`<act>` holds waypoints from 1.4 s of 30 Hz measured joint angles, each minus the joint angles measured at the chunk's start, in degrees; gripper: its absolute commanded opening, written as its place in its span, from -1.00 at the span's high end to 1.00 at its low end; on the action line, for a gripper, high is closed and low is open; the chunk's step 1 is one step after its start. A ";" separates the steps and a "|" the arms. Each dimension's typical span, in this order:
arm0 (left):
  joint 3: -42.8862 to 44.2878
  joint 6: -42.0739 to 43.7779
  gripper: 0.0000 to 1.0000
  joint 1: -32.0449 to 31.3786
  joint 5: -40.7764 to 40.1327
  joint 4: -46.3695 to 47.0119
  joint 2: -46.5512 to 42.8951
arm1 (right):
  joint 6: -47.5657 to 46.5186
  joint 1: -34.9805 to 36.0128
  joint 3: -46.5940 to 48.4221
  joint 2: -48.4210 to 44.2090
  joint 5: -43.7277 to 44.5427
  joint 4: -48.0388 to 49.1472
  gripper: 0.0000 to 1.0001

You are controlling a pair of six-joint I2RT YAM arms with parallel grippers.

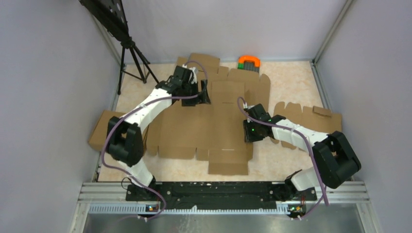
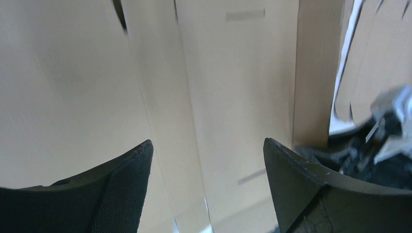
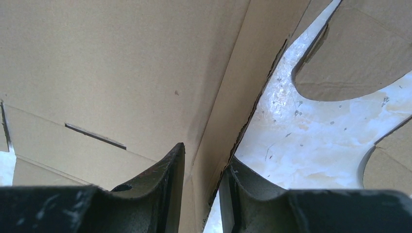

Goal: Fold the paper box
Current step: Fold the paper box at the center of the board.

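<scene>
The paper box (image 1: pixel 214 126) lies as a big brown die-cut sheet spread over the middle of the table. My left gripper (image 1: pixel 203 93) hovers over its far left part, by a raised flap. In the left wrist view its jaws (image 2: pixel 208 143) stand wide open, with cardboard (image 2: pixel 233 87) beyond them. My right gripper (image 1: pixel 247 132) is at the sheet's right edge. In the right wrist view it (image 3: pixel 206 155) is partly open around the edge of a side flap (image 3: pixel 243 97), which runs up between the two fingers. The pale tabletop (image 3: pixel 311 136) shows to the right.
A smaller plain cardboard slab (image 1: pixel 99 131) lies at the left, partly under the left arm. Another cut cardboard piece (image 1: pixel 311 119) lies at the right under the right arm. An orange and green object (image 1: pixel 248 61) sits at the back wall. A black tripod (image 1: pixel 133 58) stands back left.
</scene>
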 measured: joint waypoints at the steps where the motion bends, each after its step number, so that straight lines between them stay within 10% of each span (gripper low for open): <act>1: 2.14 0.79 -0.67 -0.02 -0.76 0.13 1.77 | 0.00 0.00 0.00 -0.02 -0.04 0.04 0.39; 13: 34.32 9.84 -0.62 2.73 -4.72 -2.25 28.61 | 0.68 0.02 -1.62 -2.40 -0.33 1.88 0.39; 26: 40.57 11.63 -0.58 5.33 2.03 -2.62 40.26 | 1.55 0.02 -4.63 -4.79 -0.92 3.37 0.39; 42: 37.68 4.83 0.22 10.97 25.53 -2.75 42.40 | 1.70 0.02 -4.61 -4.68 -0.83 3.34 0.42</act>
